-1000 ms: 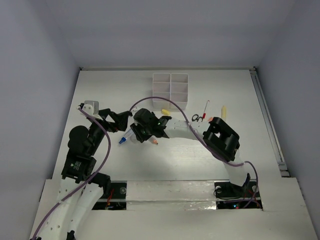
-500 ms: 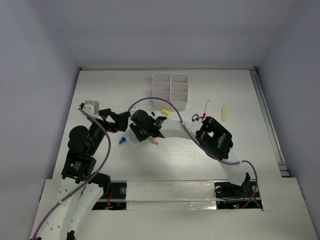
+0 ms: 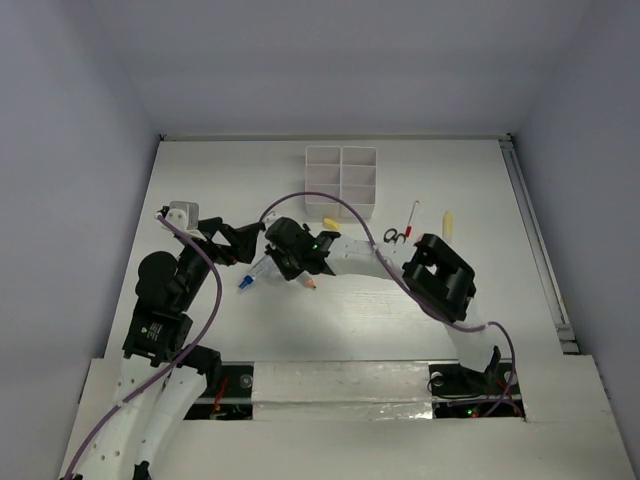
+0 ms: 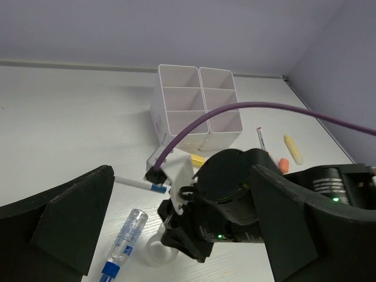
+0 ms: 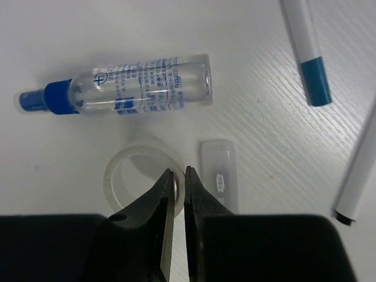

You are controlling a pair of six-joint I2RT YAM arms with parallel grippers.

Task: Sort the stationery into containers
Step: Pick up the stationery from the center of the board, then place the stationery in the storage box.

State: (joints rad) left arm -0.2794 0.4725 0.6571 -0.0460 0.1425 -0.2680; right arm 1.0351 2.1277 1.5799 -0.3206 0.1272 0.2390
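**Left to right:** The left gripper [image 3: 240, 243] hangs wide open and holds nothing. Beside a spray bottle [image 5: 135, 88], the tape roll [image 5: 141, 154] lies flat on the table [image 3: 300, 320]. The right gripper [image 5: 180, 182], half open a second ago, has pinched onto the roll's wall, one jaw inside the ring and the other outside. The grab looks made, so a lift would come next. A blue-capped pen [image 5: 305, 53] lies at right. The tray [image 4: 176, 123] stands farther back, well apart from the roll.

The near rim of the tape roll [image 5: 141, 153] is hidden behind the right fingers [image 5: 164, 205]; the blue-banded pen [image 5: 310, 70] and the black-tipped pen [image 5: 358, 176] are cut off by edges.
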